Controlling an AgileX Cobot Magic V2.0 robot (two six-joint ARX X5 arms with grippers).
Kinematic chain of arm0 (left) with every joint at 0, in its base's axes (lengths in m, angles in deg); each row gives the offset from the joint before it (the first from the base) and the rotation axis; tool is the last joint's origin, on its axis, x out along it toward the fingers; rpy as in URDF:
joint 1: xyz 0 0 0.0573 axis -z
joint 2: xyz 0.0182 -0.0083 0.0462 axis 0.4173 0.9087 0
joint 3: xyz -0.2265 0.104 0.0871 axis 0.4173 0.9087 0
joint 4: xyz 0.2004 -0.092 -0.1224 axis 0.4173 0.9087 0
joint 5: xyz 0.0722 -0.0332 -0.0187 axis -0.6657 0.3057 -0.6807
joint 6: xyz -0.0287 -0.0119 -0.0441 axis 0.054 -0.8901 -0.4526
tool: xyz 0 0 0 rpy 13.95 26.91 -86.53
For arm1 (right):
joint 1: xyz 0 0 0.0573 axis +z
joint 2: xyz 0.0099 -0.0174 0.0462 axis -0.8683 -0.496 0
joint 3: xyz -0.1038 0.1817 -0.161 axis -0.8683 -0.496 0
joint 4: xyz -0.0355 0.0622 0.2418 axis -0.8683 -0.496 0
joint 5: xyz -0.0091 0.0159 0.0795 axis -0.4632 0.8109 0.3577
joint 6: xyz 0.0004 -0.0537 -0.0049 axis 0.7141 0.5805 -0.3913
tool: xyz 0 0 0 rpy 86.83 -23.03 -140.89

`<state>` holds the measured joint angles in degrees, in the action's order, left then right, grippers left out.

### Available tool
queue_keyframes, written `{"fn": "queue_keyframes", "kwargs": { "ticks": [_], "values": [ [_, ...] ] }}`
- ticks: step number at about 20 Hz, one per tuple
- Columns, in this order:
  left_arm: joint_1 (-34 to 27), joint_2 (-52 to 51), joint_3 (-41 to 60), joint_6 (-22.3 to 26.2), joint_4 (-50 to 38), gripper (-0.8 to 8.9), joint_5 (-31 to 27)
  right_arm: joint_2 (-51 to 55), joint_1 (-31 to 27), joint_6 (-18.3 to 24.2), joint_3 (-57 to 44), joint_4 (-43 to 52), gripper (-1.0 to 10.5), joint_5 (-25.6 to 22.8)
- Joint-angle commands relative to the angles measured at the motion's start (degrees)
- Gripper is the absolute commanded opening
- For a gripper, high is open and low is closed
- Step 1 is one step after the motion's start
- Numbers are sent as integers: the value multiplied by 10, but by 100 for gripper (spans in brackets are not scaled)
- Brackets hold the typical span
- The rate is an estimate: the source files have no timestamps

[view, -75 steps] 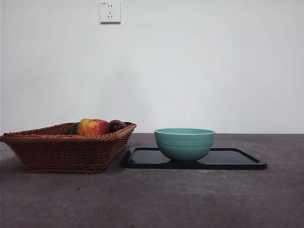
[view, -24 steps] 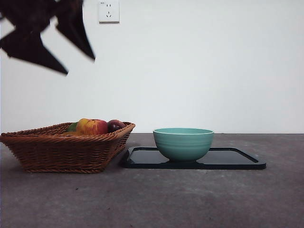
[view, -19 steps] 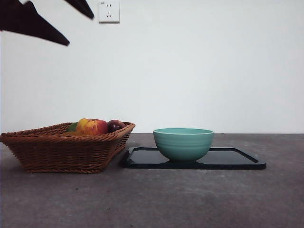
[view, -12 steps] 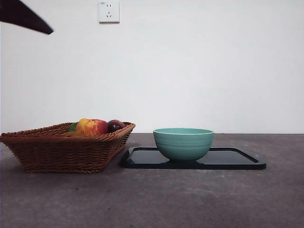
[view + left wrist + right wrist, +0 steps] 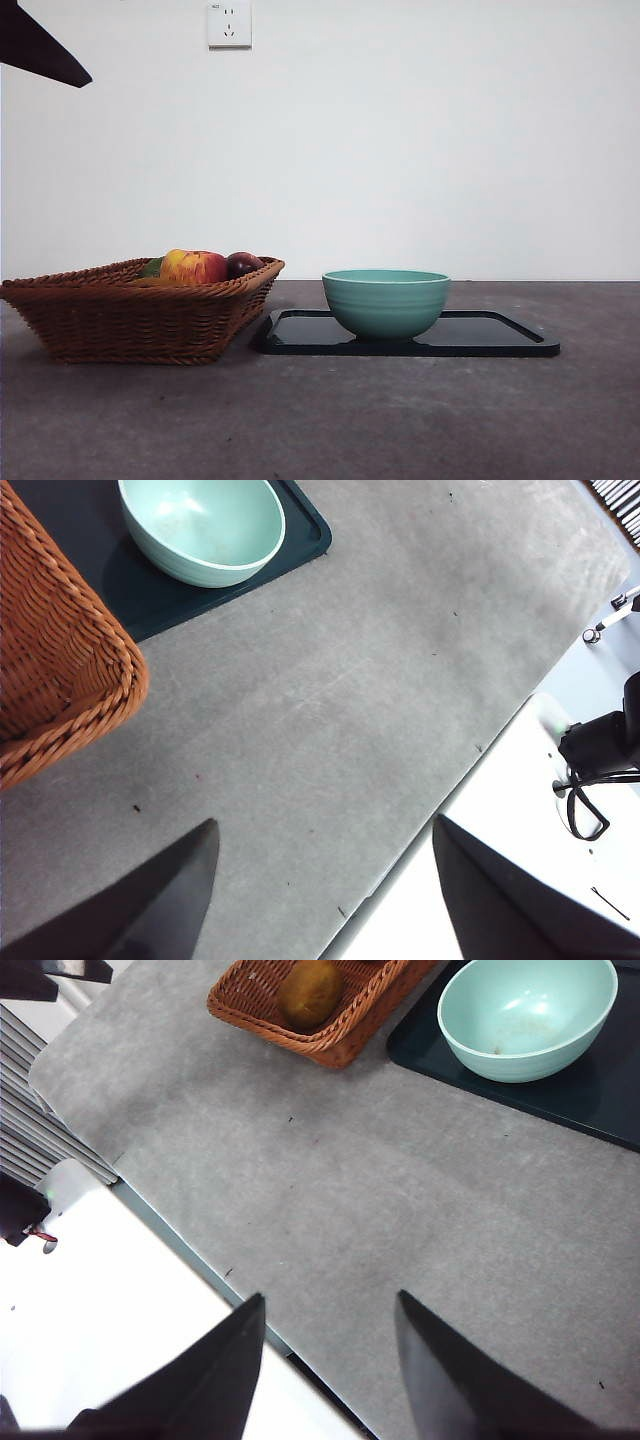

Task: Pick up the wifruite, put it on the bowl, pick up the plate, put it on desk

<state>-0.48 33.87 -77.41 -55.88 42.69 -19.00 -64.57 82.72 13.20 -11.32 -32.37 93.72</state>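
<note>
Front view: a brown woven wicker basket (image 5: 140, 310) sits on the dark grey-brown matte desk (image 5: 330, 420). Above its rim show a red-yellow apple (image 5: 194, 267) and a dark purple round fruit (image 5: 244, 264). Just beside the basket lies a flat black rectangular tray (image 5: 500, 338), and on it stands the large teal-green glossy bowl (image 5: 386, 302), ridged outside, with a paler rim. A black arm tip (image 5: 35, 48) shows at the top corner.

Left wrist view: the left gripper (image 5: 320, 880) hangs above bare desk near the table's edge, jaws spread wide, holding nothing. The bowl's inside is pale and empty.

Right wrist view: the right gripper (image 5: 330, 1355) also hangs over bare desk, jaws parted and empty. The small oval wifruite (image 5: 310, 992), dull orange-brown, lies in the basket, apart from the bowl.
</note>
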Motion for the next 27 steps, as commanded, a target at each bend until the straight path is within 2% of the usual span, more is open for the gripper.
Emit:
{"fn": "queue_keyframes", "kwargs": {
  "ticks": [1,4,5,8,11,12,15,22,27],
  "values": [
    [3,3,-7,13,-3,339,2,-2,3,-8,3,5,208,0],
    [3,3,-7,13,-3,339,2,-2,3,-15,3,5,208,0],
    [3,3,-7,12,-3,339,2,-2,3,-28,3,7,208,0],
    [3,3,-7,13,-3,339,2,-8,3,-103,5,45,232,-24],
    [3,3,-7,13,-3,339,2,-51,3,-134,20,93,285,-74],
    [3,3,-7,13,-3,339,2,-78,3,-135,31,105,286,-90],
    [3,3,-7,24,-3,339,2,-176,0,-131,68,145,290,-99],
    [3,3,-7,26,-3,339,2,-446,-11,-72,206,177,308,-142],
    [3,3,-7,26,-3,339,2,-578,-21,-50,274,193,308,-156]
  ]
}}
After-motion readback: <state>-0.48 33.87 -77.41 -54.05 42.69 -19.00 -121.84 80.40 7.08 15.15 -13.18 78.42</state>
